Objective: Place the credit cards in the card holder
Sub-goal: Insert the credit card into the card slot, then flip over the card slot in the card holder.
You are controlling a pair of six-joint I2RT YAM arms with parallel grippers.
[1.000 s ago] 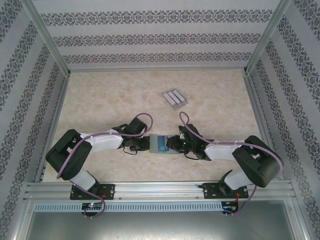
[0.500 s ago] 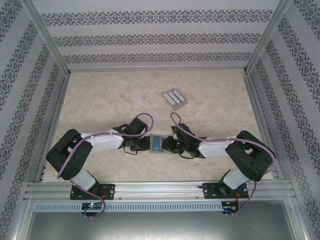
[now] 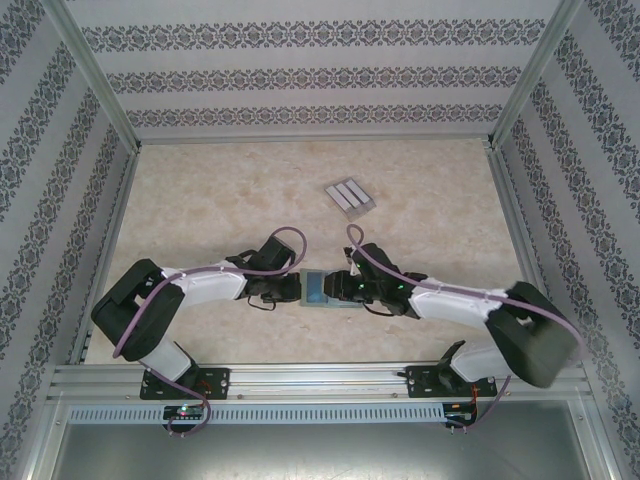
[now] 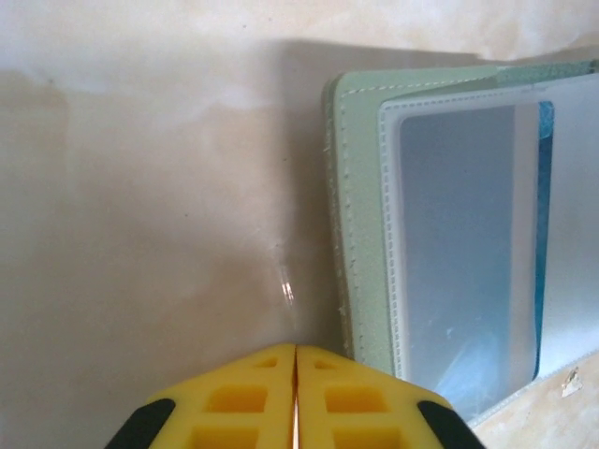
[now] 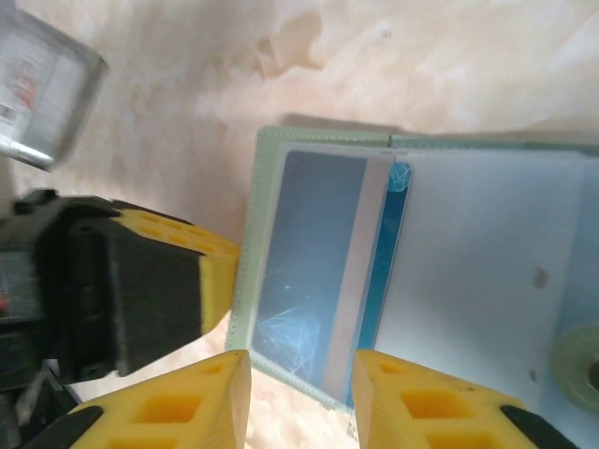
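Grey-green card holder (image 4: 351,187), one in number, lies opened flat on the marbled table (image 3: 200,200), at lower centre of the top view, long axis left to right. One ribbed stand (image 3: 350,198) sits well apart above it. Left gripper (image 4: 296,402), fingers pressed together, is just beside its left edge. Right gripper (image 5: 299,398) stands spread, nothing pinched. One blue credit card (image 5: 318,271) sits in the clear pocket, long axis top to bottom.

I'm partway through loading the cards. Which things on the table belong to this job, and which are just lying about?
Part of the job:
- card holder, lying open
- blue card, in its clear pocket
- left gripper, at the holder's edge
- right gripper, over the card

Lying about:
- ribbed grey stand, farther back
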